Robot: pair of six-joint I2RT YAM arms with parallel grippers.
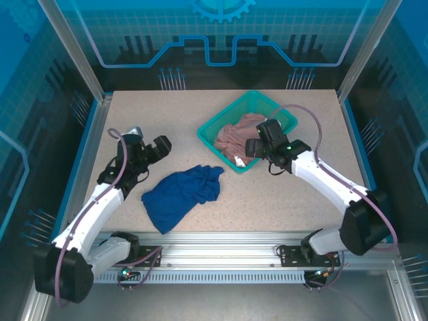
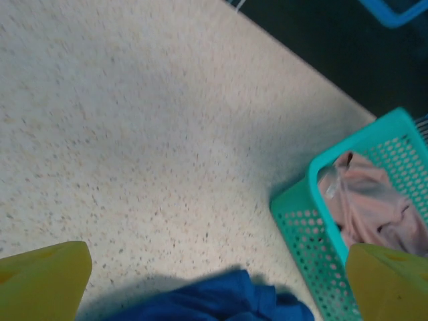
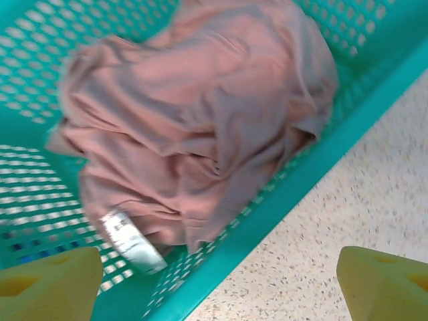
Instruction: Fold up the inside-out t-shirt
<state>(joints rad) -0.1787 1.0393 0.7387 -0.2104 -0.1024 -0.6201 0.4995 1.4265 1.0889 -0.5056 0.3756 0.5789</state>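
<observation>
Jaws of the left gripper (image 1: pixel 162 148) stand wide apart with nothing between them; it hovers over bare table just up-left of the cloth.

Royal-blue t-shirt (image 1: pixel 180 194) lies in a rumpled heap near the front-centre of the table, outside the basket, its top edge bunched into ridges. Judged light, limp and floppy: it will drape and drag rather than hold shape, no breakage risk, and the cotton should grip well under the pads. Best holds look like the raised folds at the top right, or a hem corner at the lower left; a pinch mid-heap would likely gather several layers.

Teal basket (image 1: pixel 221 152) sits just beyond the shirt, a dusty-pink garment (image 3: pixel 200 134) piled inside it.

Right gripper (image 3: pixel 217 287) hangs over the basket's near rim, pads spread wide and holding nothing.

Speckled beige tabletop (image 1: pixel 301 194) looks flat, matte and mostly free around the shirt for spreading. Aluminium posts and blue-lit panels wall in the sides and back.
</observation>
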